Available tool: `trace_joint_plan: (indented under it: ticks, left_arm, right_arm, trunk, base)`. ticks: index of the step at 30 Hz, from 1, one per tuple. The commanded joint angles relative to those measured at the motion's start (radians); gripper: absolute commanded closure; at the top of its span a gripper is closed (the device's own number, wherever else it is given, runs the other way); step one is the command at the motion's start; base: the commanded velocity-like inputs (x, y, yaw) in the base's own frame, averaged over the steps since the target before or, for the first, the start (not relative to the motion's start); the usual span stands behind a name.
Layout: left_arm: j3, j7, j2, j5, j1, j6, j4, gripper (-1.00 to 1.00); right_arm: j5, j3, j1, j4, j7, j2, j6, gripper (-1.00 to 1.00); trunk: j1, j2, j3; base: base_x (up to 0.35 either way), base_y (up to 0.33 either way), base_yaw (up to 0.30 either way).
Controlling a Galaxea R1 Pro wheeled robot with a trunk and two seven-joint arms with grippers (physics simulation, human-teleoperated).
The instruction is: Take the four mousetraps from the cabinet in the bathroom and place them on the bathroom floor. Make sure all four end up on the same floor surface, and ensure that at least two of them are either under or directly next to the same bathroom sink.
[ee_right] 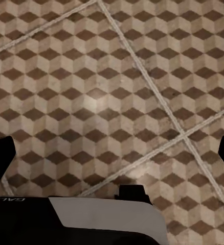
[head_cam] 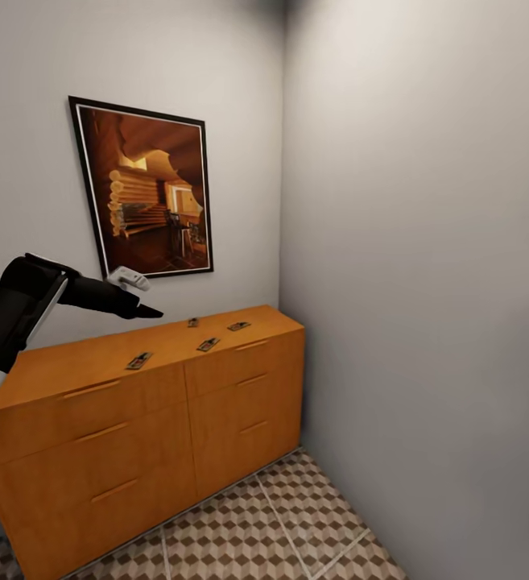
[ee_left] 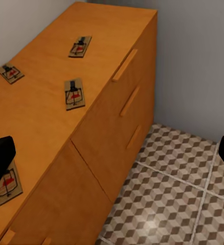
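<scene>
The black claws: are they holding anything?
No. The left gripper hangs open above the cabinet; all four mousetraps lie untouched there. The right gripper's fingers are spread over floor.

Four mousetraps (head_cam: 139, 360) (head_cam: 208, 344) (head_cam: 238, 326) (head_cam: 192, 322), one cabinet (head_cam: 135, 427), one picture (head_cam: 147, 189).

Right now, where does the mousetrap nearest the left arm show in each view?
Head view: the nearest mousetrap lies on the cabinet top, toward its front edge.
Left wrist view: the same trap, beside one dark finger.
Right wrist view: not in it.
Shared landmark: the cube-pattern floor tiles.
</scene>
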Motion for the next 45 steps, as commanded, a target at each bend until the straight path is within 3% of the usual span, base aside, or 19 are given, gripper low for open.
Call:
trace_joint_plan:
  ticks: [1,16,45]
  left_arm:
    - [-0.001,-0.006,-0.001,-0.004,-0.001,0.006,0.000,-1.00]
    - [-0.003,-0.006,-0.011,-0.004,0.004,0.004,0.007,-1.00]
    - [-0.010,-0.008,-0.059,-0.004,0.040,0.001,0.075,-1.00]
  right_arm:
    - [-0.001,0.000,-0.001,0.001,0.000,0.000,-0.003,-1.00]
    - [-0.001,0.000,-0.001,0.001,-0.002,0.000,-0.003,-1.00]
    - [-0.001,0.000,-0.001,0.001,-0.002,0.000,-0.003,-1.00]
  trunk:
    - [0.000,-0.001,-0.001]
    - [0.000,-0.001,-0.001]
    - [0.000,-0.001,-0.001]
  base:
    - [0.127,-0.060,0.000]
    - [0.038,-0.015,0.000]
    - [0.000,0.000,0.000]
